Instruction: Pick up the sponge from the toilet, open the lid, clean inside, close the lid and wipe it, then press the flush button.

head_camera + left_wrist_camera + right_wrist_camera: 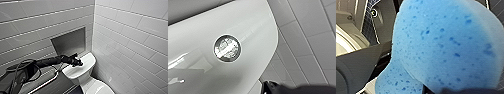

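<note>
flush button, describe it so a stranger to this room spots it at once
Find the white toilet in the corner of the tiled walls, then its flat tank top. The flush button sits in the middle of that top: a small round metallic disc, the only break in the glossy white.

2 white tiled walls (130, 30); grey recessed niche (68, 42); possibly metal rail (43, 83).

Black jointed left arm (50, 61), black left gripper (79, 63), looped black cables (16, 75)
</note>
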